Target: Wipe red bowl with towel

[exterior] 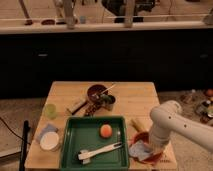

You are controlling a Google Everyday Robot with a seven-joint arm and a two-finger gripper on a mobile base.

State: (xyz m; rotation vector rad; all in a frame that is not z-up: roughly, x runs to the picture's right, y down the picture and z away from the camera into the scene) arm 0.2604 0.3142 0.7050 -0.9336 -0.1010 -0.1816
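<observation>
The gripper was low over the red bowl at the bench's front right corner, on the towel lying in it. I cannot tell the state of the jaws. The wiping step seemed in hand; next, a rubbing stroke. The green tray stood just beside the bowl.

wooden table | dark cabinets behind | speckled floor | gripper at table's right
</observation>
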